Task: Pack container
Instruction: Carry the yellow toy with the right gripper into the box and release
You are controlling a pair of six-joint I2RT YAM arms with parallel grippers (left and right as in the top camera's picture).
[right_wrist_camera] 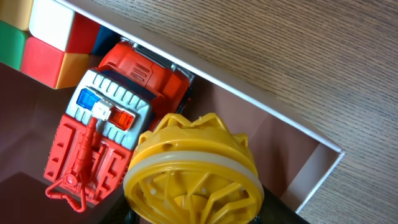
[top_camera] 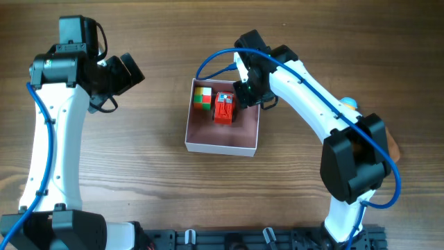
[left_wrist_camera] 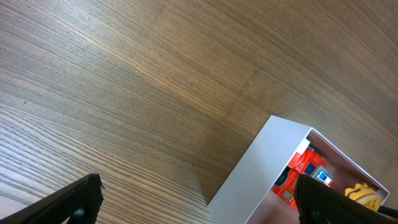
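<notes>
The container (top_camera: pixel 201 144), a shallow white box with a dusty-pink inside, sits mid-table. In it lie a colour cube (top_camera: pixel 202 96) and a red toy fire truck (top_camera: pixel 223 107). My right gripper (top_camera: pixel 248 95) hangs over the box's far right corner, shut on a yellow plastic wheel (right_wrist_camera: pixel 193 171); the truck (right_wrist_camera: pixel 102 140), cube (right_wrist_camera: pixel 43 37) and box wall (right_wrist_camera: pixel 249 102) show beneath it. My left gripper (left_wrist_camera: pixel 199 199) is open and empty above bare table, left of the box (left_wrist_camera: pixel 261 165), with the truck (left_wrist_camera: pixel 305 171) and wheel (left_wrist_camera: pixel 365 194) seen inside.
A blue and orange object (top_camera: pixel 349 104) lies partly hidden behind the right arm at the table's right side. The left arm (top_camera: pixel 62 104) stands at the far left. A dark rail (top_camera: pixel 229 239) runs along the front edge.
</notes>
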